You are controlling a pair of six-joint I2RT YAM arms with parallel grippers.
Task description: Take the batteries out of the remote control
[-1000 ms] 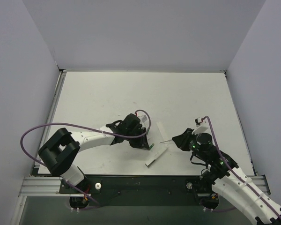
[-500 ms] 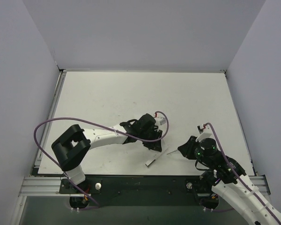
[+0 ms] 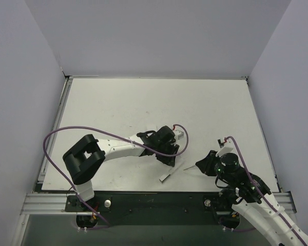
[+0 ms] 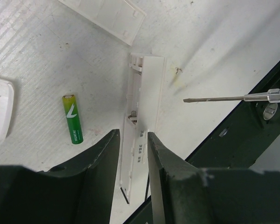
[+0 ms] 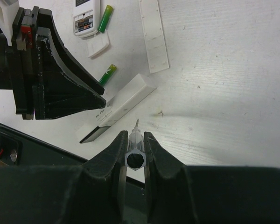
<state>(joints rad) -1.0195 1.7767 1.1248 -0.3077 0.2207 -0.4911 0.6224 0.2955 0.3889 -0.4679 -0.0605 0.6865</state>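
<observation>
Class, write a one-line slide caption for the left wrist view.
Left fingers straddle the opened white remote; one green battery lies beside it, screwdriver tip nearby.

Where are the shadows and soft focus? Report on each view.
Top external: even diffuse light, only faint shadows. Left wrist: slim green cylindrical battery and grey metal screwdriver sharp; a soft shadow band crosses the white table above the screwdriver; near black jaws soft. Right wrist: the screwdriver's clear handle, close to the lens, looks soft.
</observation>
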